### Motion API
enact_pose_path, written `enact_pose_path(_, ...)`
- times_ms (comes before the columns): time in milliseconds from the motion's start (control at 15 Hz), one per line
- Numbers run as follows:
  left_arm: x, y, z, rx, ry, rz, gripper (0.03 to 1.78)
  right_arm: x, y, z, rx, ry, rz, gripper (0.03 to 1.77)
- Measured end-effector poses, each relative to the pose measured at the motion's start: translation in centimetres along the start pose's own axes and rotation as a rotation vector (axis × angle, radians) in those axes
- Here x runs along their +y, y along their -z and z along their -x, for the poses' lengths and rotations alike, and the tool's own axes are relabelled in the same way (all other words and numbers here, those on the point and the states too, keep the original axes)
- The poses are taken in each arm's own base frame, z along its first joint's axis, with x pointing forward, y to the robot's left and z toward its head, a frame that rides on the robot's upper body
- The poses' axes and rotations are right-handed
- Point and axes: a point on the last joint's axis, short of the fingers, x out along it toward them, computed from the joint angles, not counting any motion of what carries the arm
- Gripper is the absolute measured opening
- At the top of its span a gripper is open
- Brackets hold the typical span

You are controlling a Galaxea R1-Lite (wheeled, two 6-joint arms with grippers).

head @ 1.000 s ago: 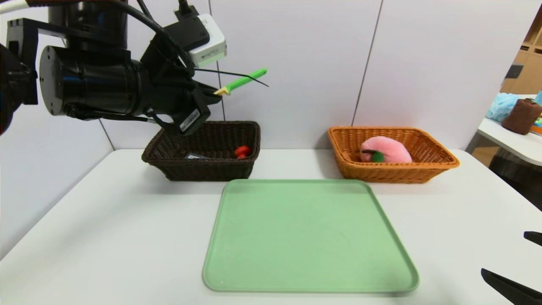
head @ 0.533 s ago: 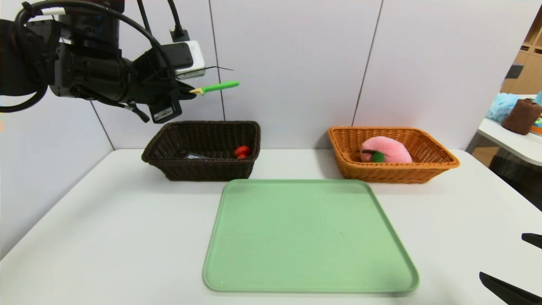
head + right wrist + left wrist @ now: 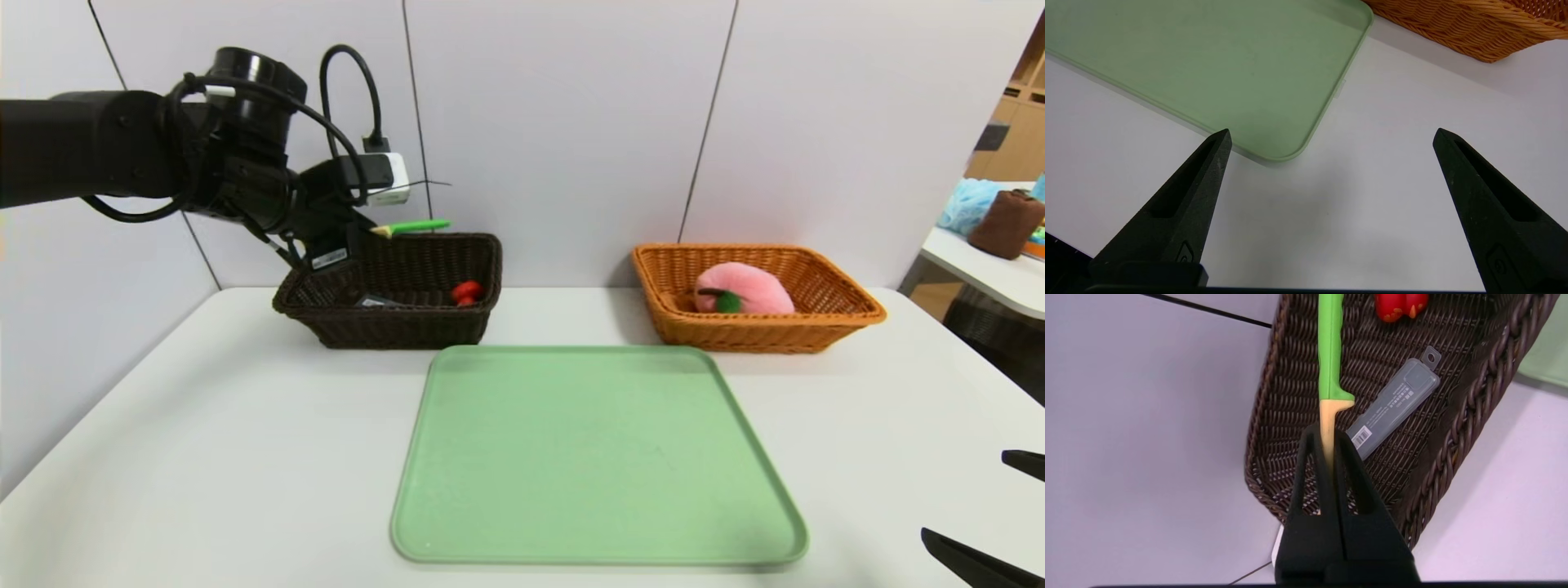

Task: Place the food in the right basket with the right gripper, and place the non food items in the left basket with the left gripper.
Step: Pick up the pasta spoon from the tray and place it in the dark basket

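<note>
Nearest to me, the right gripper (image 3: 1331, 134) is parked low over the tabletop (image 3: 204, 457) at the near right, its fingers spread wide apart and holding nothing. I have left it idle; it has not moved in the last second.

Beyond it lies the green tray (image 3: 596, 457), which now carries nothing. I judge that every item to be sorted has been lifted off it.

Farther back, the change is on the left side. I have brought the left gripper (image 3: 1327, 435) down and forward from its raised position, so that it now sits just above the near-left rim of the left basket (image 3: 384, 327). It remains clamped on the yellow blade of the knife, whose green handle projects out over the basket interior. The knife is still airborne and touches no wicker that I can see.

Inside the same basket rest the grey case (image 3: 1394, 402) and the red duck toy (image 3: 467, 292). In the right basket (image 3: 759, 331), well apart to the right, the plush peach (image 3: 744, 288) is already placed.

I judge the task nearly complete: only release of the knife remains. A slightly lower approach before opening should keep the long handle from tipping over the rim.
</note>
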Motion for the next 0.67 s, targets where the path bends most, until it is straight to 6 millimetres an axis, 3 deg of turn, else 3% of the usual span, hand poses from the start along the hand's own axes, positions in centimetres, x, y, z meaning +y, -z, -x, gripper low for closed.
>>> enact_pose_path(333,-1.0,1.3,-4.7,0.078,0.037,-0.003,0.05,0.1,0.1,-0.2,0.013,-0.010,0.007,1.70)
enact_pose_path(667,-2.0,2.4,-8.1,0.108,0.061,0.002,0.05,0.1,0.2,-0.4,0.024,-0.018,0.009,1.70)
